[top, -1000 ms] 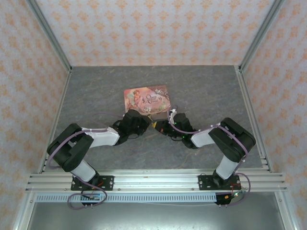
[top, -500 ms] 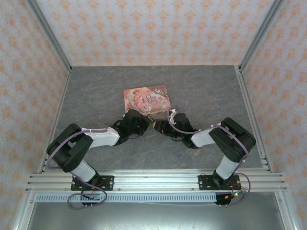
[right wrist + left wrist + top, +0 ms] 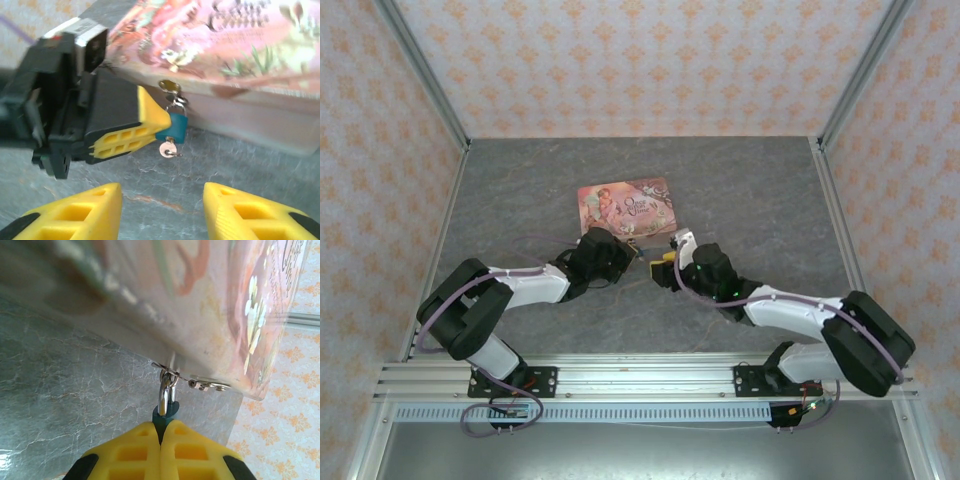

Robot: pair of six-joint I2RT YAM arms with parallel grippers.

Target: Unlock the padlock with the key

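left gripper (image 3: 161, 432) clamps the padlock (image 3: 176, 127) — ahead of the right gripper (image 3: 162, 191), whose jaws stand parted — key (image 3: 167, 149) in it.

I see the small teal padlock (image 3: 176, 126) hanging upright from the front of the tin (image 3: 260, 55) — key (image 3: 168, 149) seated in its underside.

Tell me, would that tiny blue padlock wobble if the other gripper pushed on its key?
Probably not much: the left gripper pinches the padlock body. Let go, it would likely dangle and swing, since its thin shackle only loops through the clasp on the tin. It looks like stiff metal, small enough to be light.
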